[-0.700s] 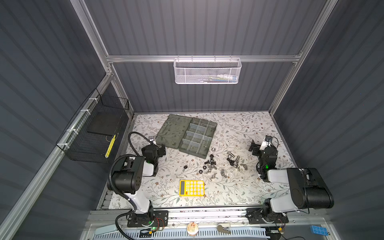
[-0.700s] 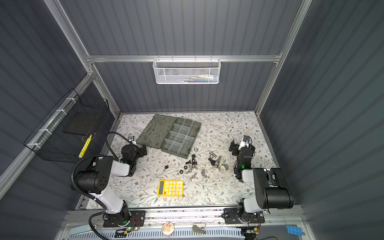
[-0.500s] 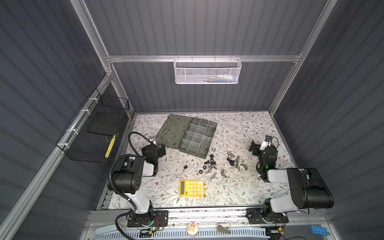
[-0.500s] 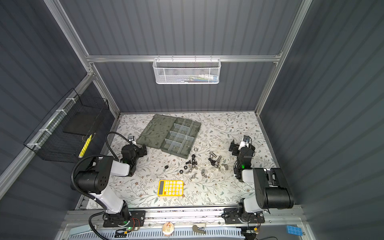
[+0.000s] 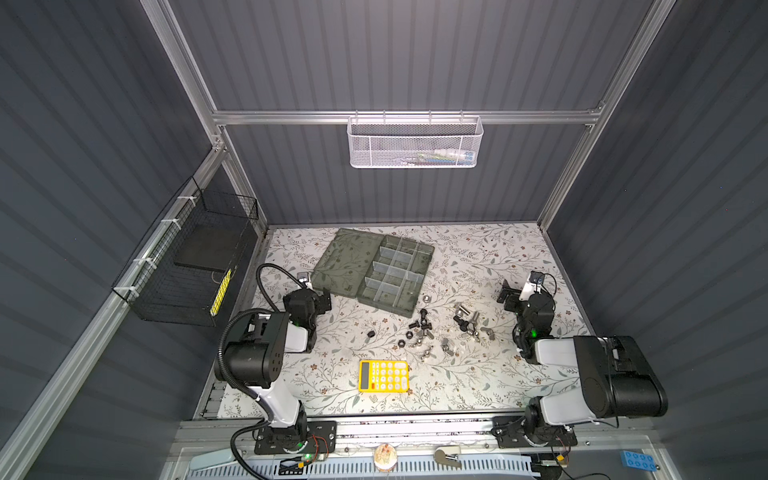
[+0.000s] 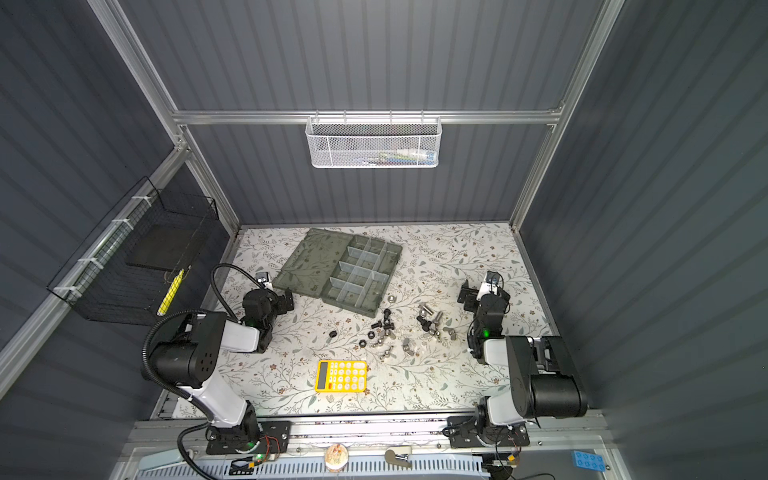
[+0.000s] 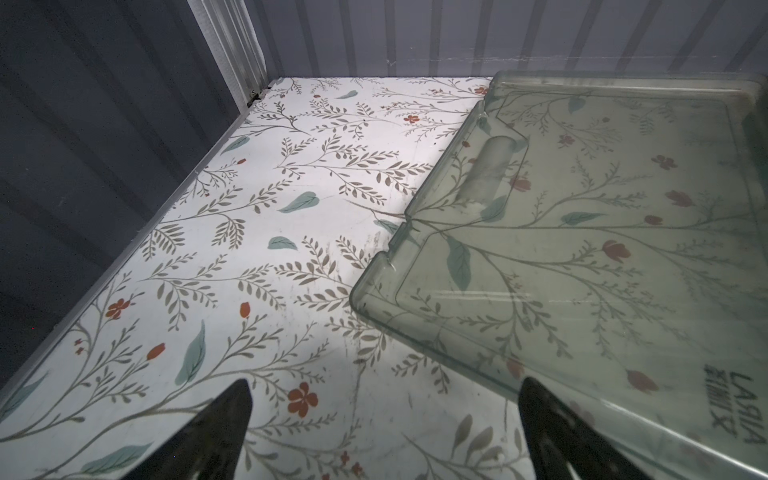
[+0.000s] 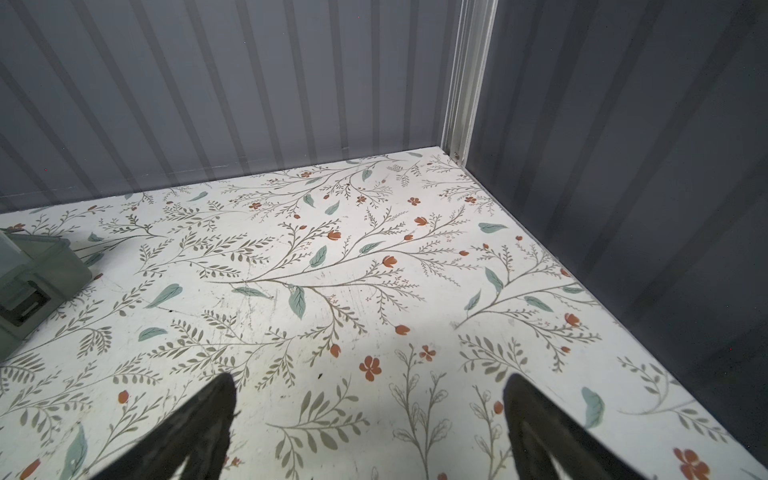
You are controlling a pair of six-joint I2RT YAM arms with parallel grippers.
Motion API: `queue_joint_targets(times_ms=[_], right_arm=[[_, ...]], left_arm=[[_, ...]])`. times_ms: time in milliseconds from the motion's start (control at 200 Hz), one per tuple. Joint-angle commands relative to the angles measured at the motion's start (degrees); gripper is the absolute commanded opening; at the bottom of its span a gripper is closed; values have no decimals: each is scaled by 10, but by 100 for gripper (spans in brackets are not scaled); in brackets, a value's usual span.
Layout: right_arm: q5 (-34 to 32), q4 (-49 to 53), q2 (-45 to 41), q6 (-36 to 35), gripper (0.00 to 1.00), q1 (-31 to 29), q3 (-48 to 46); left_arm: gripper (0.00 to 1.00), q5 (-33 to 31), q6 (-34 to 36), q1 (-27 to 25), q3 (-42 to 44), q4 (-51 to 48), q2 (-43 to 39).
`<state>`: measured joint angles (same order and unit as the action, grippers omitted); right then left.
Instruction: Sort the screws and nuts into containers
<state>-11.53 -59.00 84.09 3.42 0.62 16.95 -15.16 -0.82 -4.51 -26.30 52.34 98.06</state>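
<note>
Left tool [image 7: 385,384], jaws wide, beside lid [image 7: 582,249] edge

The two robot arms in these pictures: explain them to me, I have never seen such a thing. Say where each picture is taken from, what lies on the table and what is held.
Two robot arms stand at the near edge of a flower-patterned table; each ends in a two-fingered claw. The two wide pictures come from one camera head above, looking down. The two close pictures come from cameras on the wrists: the dark tips belong to the left claw and the right claw. Both are open and hold nothing. On the table lie a translucent grey-green plastic organiser box, its lid open flat, black and silver screws and nuts scattered loose, and a yellow calculator.
</note>
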Motion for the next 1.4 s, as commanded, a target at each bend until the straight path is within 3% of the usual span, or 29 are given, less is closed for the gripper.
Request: queue_joint_targets(times_ms=[0,565,670,741,886,941,1076,1181,1246,1316,1396], right_arm=[[-4,-1,-3,4,99,3,2],[-20,-4,-3,10,99,3,1],[-20,-3,-3,11,99,3,2],[-42,3,-10,15,99,1,2],[-41,-35,-39,-6,99,-12,-28],[-87,30,-87,-12,99,-29,-15],[-80,284,-190,35,99,-29,91],[-13,466,-223,113,99,-28,181],[34,513,-223,156,99,-28,210],[69,551,-221,225,99,-27,224],[149,595,-209,233,99,-29,243]], left_arm=[[100,-7,1,0,-2,8,3],[100,-5,1,0,3,15,-1],[100,-52,-17,0,35,33,-50],[100,-114,-52,1,17,-65,-110],[100,-100,-167,-1,-84,-337,-174],[100,-88,-205,-4,-118,-414,-190],[100,-41,-277,-12,-153,-513,-249],[100,15,-372,-12,-147,-546,-301],[100,61,-412,-13,-152,-569,-317],[100,121,-407,-25,-174,-595,-310],[100,179,-398,-34,-199,-628,-296]])
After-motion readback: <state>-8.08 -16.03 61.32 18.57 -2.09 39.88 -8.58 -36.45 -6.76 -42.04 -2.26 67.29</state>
